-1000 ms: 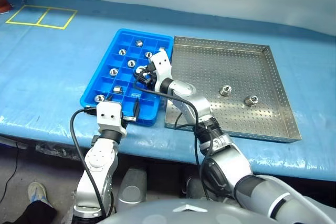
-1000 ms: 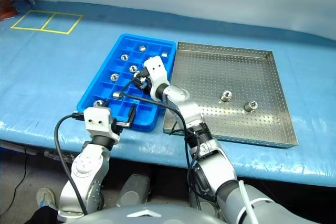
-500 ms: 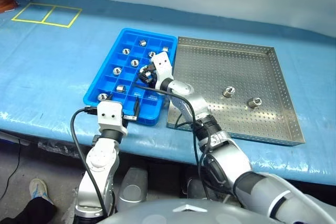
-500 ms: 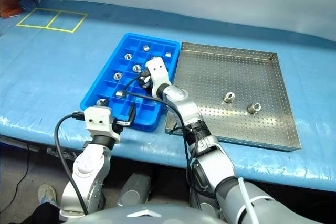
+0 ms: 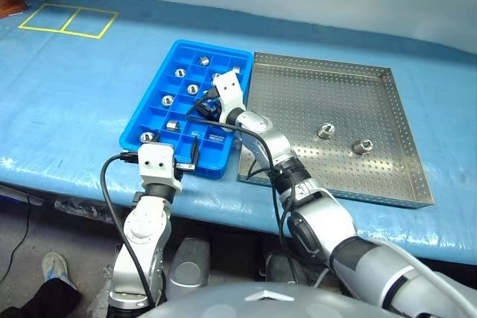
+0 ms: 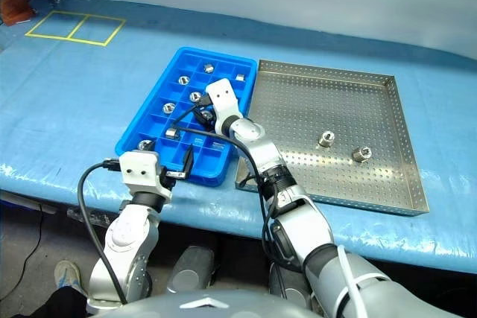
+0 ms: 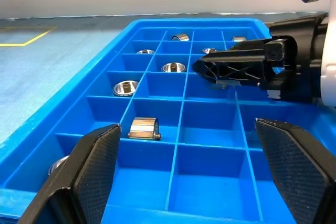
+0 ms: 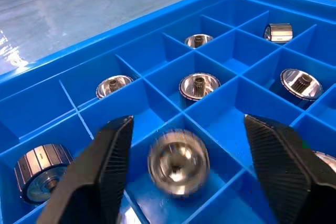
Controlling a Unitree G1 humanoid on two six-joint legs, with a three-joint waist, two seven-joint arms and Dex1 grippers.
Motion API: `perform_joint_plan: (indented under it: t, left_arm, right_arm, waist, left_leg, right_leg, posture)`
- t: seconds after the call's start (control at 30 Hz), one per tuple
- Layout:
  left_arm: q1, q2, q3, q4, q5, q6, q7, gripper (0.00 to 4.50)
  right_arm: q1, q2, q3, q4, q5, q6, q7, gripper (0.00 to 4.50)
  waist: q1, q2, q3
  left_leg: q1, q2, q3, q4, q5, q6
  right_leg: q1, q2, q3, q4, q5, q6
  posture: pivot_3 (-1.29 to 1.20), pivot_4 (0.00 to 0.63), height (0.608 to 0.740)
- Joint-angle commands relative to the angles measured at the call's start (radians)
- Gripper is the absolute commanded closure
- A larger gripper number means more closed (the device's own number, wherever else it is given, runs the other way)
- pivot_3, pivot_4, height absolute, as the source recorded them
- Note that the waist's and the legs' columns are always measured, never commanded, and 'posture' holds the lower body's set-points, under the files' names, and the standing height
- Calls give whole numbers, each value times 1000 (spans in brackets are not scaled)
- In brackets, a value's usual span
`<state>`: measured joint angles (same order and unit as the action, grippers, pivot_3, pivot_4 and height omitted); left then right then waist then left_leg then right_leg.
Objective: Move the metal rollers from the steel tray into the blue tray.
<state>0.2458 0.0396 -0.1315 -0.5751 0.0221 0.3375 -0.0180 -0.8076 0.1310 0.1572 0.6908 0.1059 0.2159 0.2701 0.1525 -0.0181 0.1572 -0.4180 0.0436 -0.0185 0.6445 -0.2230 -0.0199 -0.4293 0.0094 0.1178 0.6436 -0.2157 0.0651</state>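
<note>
**Roller drops into the blue tray**

Blue cloth [image 5: 67, 102] covers the table. On it the blue tray [image 5: 153, 100] sits just beside the steel tray [image 5: 387, 132]. Above the blue tray, the right gripper [image 8: 181, 174] is spread wide, a blurry roller [image 8: 178, 162] loose between its fingers. Two metal rollers [image 5: 326, 131] lie in the steel tray. Near the blue tray's front edge, the left gripper [image 7: 194, 174] is spread wide, holding nothing.
</note>
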Motion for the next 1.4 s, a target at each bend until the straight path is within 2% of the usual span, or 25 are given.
perform_joint_plan:
  t: [0.03,0.2,0.33,0.47,0.53,0.6,0.7,0.87,1.03,1.23,1.4]
  left_arm:
    - [-31,-5,-9,-16,-4,-18,-8,0]
    - [-99,-1,-11,17,-29,-19,-47,0]
    - [-164,10,-28,72,-54,-20,-102,0]
    - [-224,11,-44,129,-69,-30,-144,0]
    - [-245,9,-48,152,-75,-36,-157,0]
    - [-270,12,-61,174,-79,-40,-177,0]
    - [-298,12,-73,198,-83,-48,-196,0]
    - [-310,15,-74,214,-81,-57,-206,0]
    - [-312,13,-81,218,-79,-63,-209,0]
    - [-302,4,-91,220,-77,-71,-205,0]
    - [-294,-2,-101,224,-74,-71,-200,0]
  right_arm:
    - [-27,60,-35,-52,28,-55,-4,82]
    - [89,-18,-61,-253,47,-46,7,82]
    - [238,-120,-86,-490,34,55,-5,82]
    - [351,-205,-121,-653,2,205,-79,82]
    - [384,-201,-126,-730,43,231,-64,82]
    - [404,-228,-91,-787,-15,263,-86,82]
    - [418,-234,-122,-826,-44,340,-154,82]
    - [420,-228,-168,-828,-55,464,-229,82]
    - [411,-221,-157,-830,-122,480,-317,82]
    - [398,-203,-172,-816,-123,508,-338,82]
    - [358,-143,-247,-786,-48,555,-335,82]
  waist:
    - [0,0,0]
    - [-4,0,0]
    - [-6,0,0]
    - [-39,0,0]
    - [-69,1,0]
    - [-104,1,0]
    - [-138,1,0]
    - [-157,1,0]
    - [-167,1,0]
    - [-167,1,0]
    - [-167,1,0]
  left_leg:
    - [0,0,0,0,0,0]
    - [-2,0,0,0,0,0]
    - [-2,-1,-1,0,-1,-1]
    - [-3,-1,0,2,-1,-1]
    - [-3,0,0,2,-1,-1]
    - [-1,1,1,2,-1,-1]
    - [0,1,1,2,-1,-1]
    - [0,0,1,3,-1,-1]
    - [0,0,1,3,-1,-1]
    - [0,0,1,3,-1,-1]
    - [0,0,1,3,-1,-1]
  right_leg:
    - [0,0,0,0,0,0]
    - [-1,0,0,-1,0,0]
    - [0,0,0,-2,0,0]
    - [-1,-1,1,-1,0,0]
    - [-1,0,1,0,0,0]
    - [-1,1,2,0,0,0]
    - [0,1,2,1,0,0]
    - [1,0,2,1,1,1]
    - [1,0,2,1,1,2]
    - [1,0,2,1,1,2]
    - [1,0,2,1,1,2]
  posture:
    - [422,150,740]
    - [343,150,740]
    - [250,150,740]
    - [165,150,740]
    - [128,150,740]
    - [108,150,740]
    - [91,150,740]
    - [76,150,740]
    - [81,150,740]
    - [88,150,740]
    - [99,150,740]
